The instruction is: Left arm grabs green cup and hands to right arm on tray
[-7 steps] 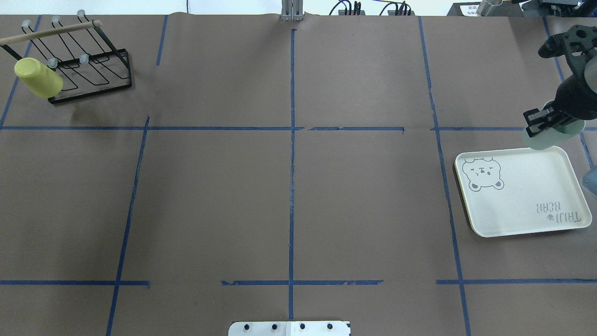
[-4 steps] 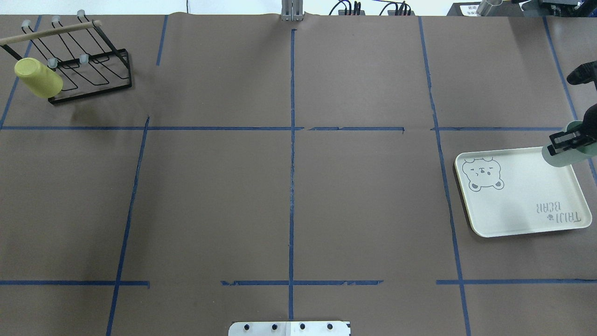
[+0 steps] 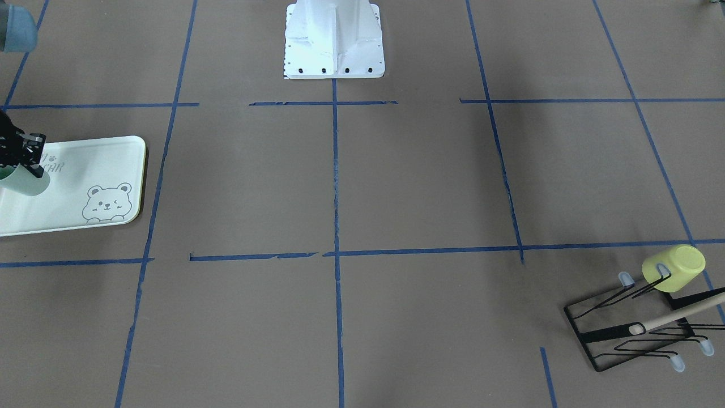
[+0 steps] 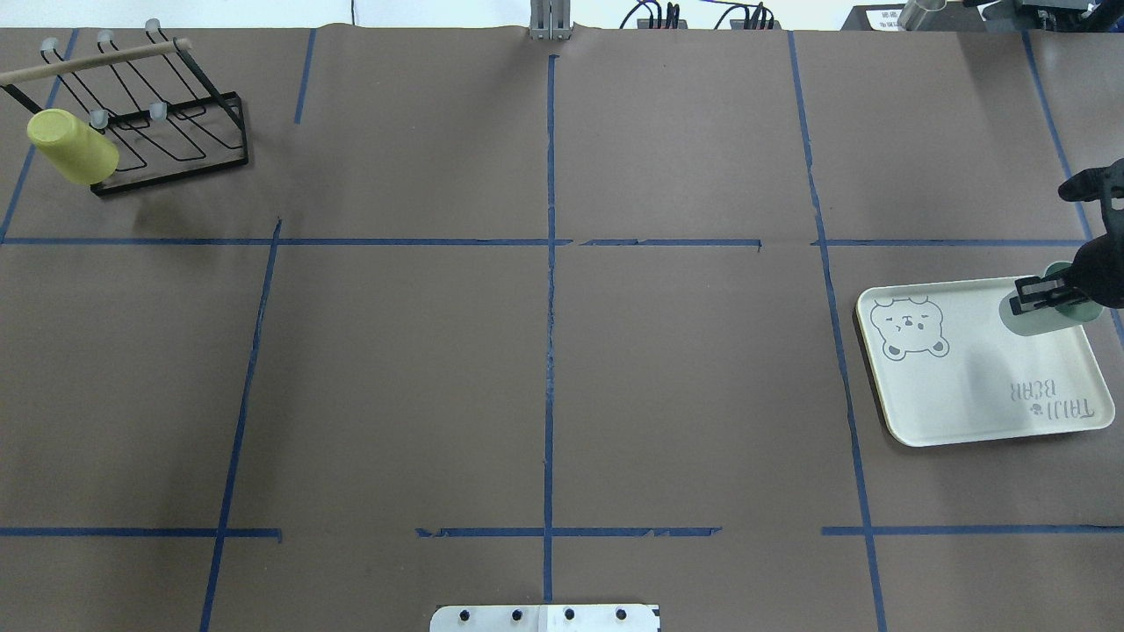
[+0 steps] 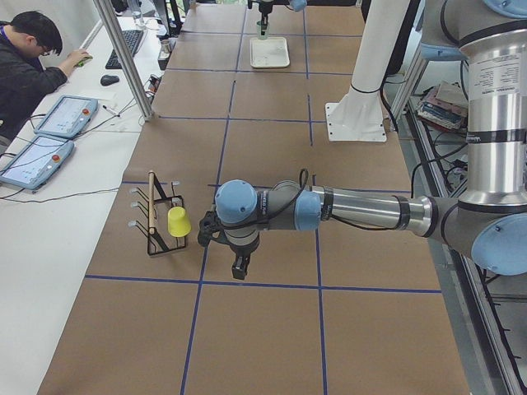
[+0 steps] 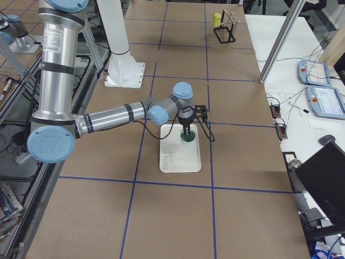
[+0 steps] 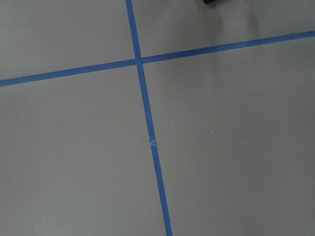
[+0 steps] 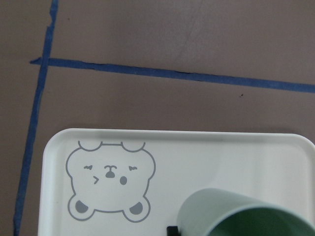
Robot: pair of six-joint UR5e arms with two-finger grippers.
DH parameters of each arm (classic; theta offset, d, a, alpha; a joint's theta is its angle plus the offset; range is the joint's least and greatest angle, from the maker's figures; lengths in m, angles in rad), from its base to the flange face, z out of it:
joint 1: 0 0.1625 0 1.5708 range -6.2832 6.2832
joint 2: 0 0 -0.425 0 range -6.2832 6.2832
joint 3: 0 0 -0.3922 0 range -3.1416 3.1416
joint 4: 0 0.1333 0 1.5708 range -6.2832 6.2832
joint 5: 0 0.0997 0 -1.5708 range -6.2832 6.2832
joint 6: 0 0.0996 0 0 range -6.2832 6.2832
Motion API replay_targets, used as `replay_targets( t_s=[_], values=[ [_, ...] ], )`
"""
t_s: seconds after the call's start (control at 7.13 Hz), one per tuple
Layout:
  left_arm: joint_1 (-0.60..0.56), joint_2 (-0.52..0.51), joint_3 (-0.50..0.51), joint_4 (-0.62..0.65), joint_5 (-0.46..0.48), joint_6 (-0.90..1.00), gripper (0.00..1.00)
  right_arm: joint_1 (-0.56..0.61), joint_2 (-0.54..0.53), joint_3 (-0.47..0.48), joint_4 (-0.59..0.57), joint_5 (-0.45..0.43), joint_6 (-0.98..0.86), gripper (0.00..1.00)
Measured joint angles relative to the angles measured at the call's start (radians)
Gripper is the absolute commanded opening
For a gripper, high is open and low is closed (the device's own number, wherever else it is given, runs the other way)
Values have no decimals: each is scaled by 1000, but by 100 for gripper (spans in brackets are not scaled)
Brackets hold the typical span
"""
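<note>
The green cup (image 4: 1050,319) is upright over the far right part of the tray (image 4: 957,386), mouth up. My right gripper (image 4: 1043,297) is shut on its rim. The cup also shows in the front view (image 3: 24,182), the right side view (image 6: 187,138) and the right wrist view (image 8: 236,214), next to the tray's bear drawing (image 8: 110,179). I cannot tell whether the cup touches the tray. My left gripper (image 5: 239,267) shows only in the left side view, pointing down over bare table near the rack; I cannot tell if it is open or shut.
A yellow-green cup (image 4: 70,145) hangs on a black wire rack (image 4: 176,132) at the table's far left corner. The robot's white base (image 3: 334,39) stands at the near middle edge. An operator (image 5: 25,66) sits beside the table.
My right gripper has moved with the green cup from beyond the tray's far edge to over the tray's far right part, and lower.
</note>
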Motion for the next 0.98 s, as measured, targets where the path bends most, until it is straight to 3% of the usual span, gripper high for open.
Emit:
replay_targets(
  t_s=[0.28, 0.42, 0.56, 0.7, 0.98],
  values=[
    [0, 0, -2, 0, 0, -7, 100, -72, -4, -25, 23, -46, 52, 9],
    [0, 0, -3, 0, 0, -8, 100, -92, -4, -33, 25, -57, 63, 26],
    [0, 0, -3, 0, 0, -9, 100, -104, -4, -42, 26, -67, 67, 92],
    [0, 0, -2, 0, 0, -9, 100, -114, -2, -52, 26, -78, 68, 100],
    [0, -1, -1, 0, 0, -9, 100, -121, 4, -58, 27, -91, 68, 100]
  ],
)
